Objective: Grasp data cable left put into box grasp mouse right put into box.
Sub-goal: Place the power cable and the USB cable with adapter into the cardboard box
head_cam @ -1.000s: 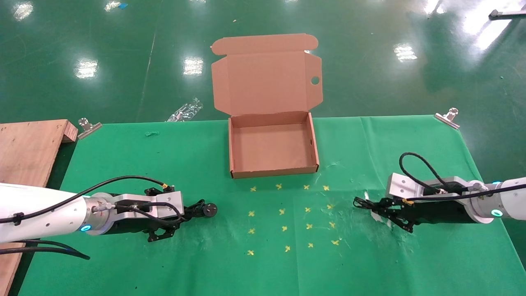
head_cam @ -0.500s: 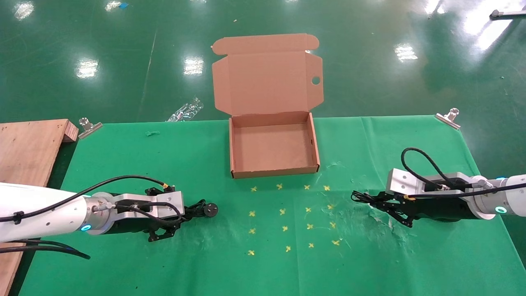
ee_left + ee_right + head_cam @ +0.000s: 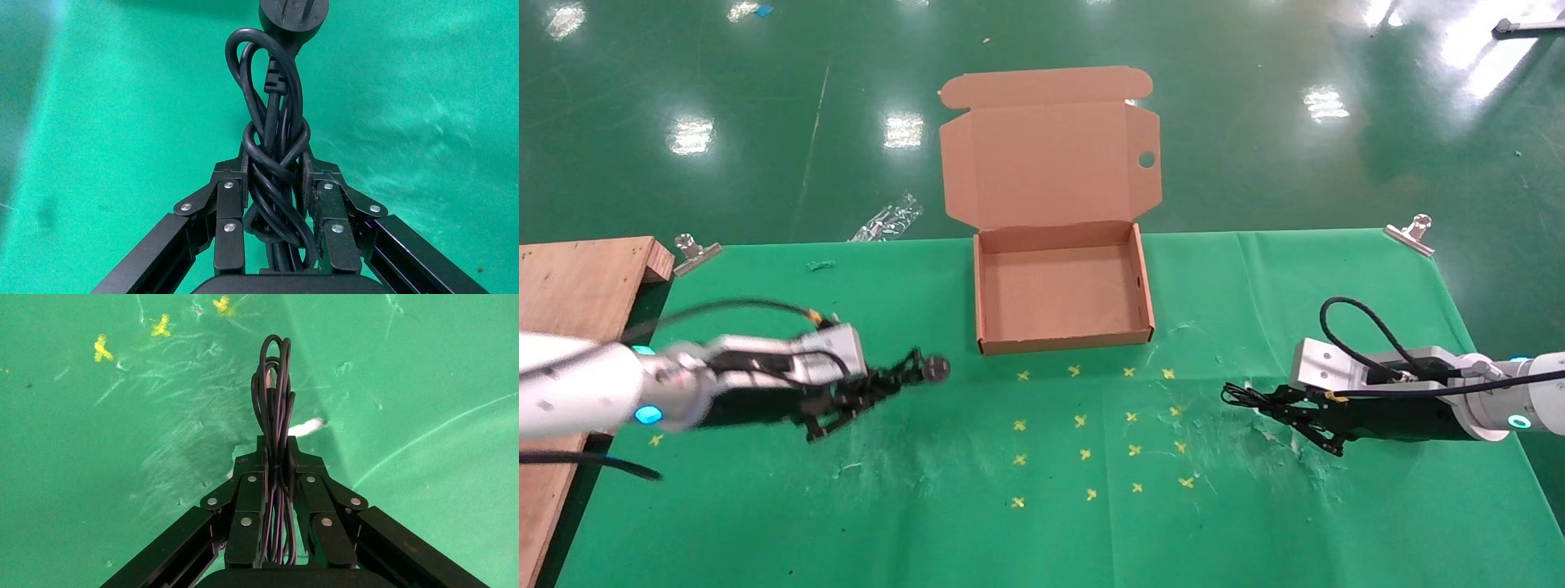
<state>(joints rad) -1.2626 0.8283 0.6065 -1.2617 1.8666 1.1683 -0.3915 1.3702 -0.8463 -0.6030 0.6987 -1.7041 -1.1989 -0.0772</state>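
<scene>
The data cable (image 3: 919, 374), a thick black bundle with a round pronged plug (image 3: 294, 12), hangs just above the green cloth, and my left gripper (image 3: 891, 385) is shut on its middle (image 3: 272, 122). It is left of and nearer than the box (image 3: 1062, 336), an open brown cardboard mailer with its lid (image 3: 1042, 155) standing back. At the right, my right gripper (image 3: 1275, 403) is shut on a thin black cord bundle (image 3: 273, 386) whose loops (image 3: 1238, 398) stick out past the fingertips. The mouse body is hidden.
A wooden board (image 3: 576, 286) lies at the table's left edge. Metal clips (image 3: 695, 249) (image 3: 1410, 233) hold the cloth at the back corners. Yellow crosses (image 3: 1091, 425) mark the cloth in front of the box. A white tear (image 3: 306, 425) shows under the right gripper.
My left arm has risen and swung away from me and toward the box, carrying the data cable off the cloth. The right gripper has barely shifted, still holding the thin cord.
</scene>
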